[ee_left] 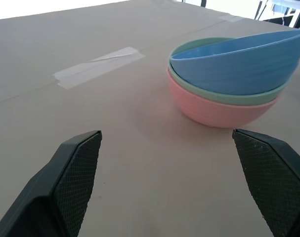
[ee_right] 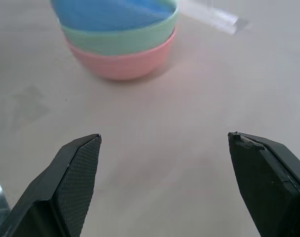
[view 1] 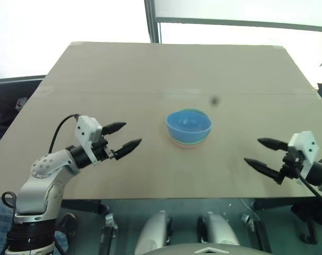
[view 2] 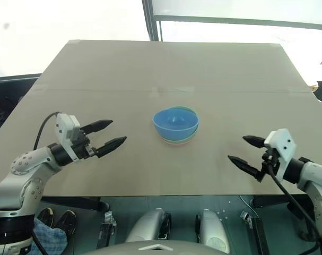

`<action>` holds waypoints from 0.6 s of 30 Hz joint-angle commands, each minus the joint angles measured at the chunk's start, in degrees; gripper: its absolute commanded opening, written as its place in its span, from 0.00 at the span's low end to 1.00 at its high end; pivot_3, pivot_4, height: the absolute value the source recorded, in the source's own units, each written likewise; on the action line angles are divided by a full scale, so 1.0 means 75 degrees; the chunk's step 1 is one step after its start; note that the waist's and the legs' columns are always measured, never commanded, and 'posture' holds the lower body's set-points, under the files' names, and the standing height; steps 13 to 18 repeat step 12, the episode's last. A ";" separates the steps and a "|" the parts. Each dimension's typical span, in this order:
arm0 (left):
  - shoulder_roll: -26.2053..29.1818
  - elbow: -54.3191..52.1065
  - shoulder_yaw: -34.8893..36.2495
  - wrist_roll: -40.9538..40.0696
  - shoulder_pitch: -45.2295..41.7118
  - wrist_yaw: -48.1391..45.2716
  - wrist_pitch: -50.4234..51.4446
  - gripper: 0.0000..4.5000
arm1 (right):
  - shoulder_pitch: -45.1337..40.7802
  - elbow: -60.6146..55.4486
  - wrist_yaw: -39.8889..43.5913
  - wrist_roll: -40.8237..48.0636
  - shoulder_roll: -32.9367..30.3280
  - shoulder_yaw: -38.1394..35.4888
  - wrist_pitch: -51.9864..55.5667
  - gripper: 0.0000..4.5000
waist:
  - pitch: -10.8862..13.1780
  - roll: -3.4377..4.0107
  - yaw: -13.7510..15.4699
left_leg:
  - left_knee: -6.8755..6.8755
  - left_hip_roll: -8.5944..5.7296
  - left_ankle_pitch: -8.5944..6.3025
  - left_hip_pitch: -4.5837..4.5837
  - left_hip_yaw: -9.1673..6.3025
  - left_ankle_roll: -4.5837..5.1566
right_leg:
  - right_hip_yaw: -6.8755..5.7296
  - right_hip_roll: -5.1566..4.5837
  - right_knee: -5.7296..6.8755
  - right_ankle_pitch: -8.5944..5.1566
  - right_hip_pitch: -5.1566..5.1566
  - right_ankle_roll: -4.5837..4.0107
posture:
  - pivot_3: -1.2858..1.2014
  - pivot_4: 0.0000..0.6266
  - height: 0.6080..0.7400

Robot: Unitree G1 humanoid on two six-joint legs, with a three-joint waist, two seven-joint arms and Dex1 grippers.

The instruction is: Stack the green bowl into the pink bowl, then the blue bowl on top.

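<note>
Left claw (view 1: pixel 127 135) at nine o'clock of the stack, spread and empty, aimed inward, blue bowl (view 1: pixel 188 124) slightly tilted in green bowl (ee_left: pixel 229 97) in pink bowl (ee_left: pixel 214 109) mid-table (view 1: pixel 150 74), mouths up, right claw (view 1: pixel 263 154) at four o'clock, spread, empty, aimed inward.

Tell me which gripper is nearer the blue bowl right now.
Left. The left gripper hangs open just left of the blue bowl; the right gripper, also open, sits farther off to its right.

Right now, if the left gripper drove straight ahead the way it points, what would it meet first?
Probably the bowl stack: the left gripper, jaws open, points toward the pink bowl at the bottom, bare table between. Depth is uncertain.
</note>
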 commanded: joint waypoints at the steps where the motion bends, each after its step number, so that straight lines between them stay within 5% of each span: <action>1: -0.0103 -0.0250 0.0083 -0.0006 -0.0003 0.0056 -0.0318 1.00 | 0.0146 0.0375 0.0119 0.0215 -0.0127 -0.0368 -0.0698 0.96 | 0.0001 0.0002 0.0003 | 0.0000 -0.0001 0.0000 -0.0002 0.0000 0.0000 | 0.0000 0.0000 -0.0001 0.0000 0.0000 0.0000 | 0.52 0.24 1.00; 18: -0.0180 -0.0012 -0.0035 0.0161 -0.0002 -0.0130 -0.0735 1.00 | 0.0771 0.1242 0.0581 -0.0121 -0.0610 0.0096 -0.1972 0.96 | -0.0001 0.0007 -0.0003 | 0.0000 0.0001 -0.0001 -0.0005 0.0002 0.0004 | -0.0001 0.0000 -0.0007 -0.0001 0.0002 -0.0001 | 0.52 0.24 1.00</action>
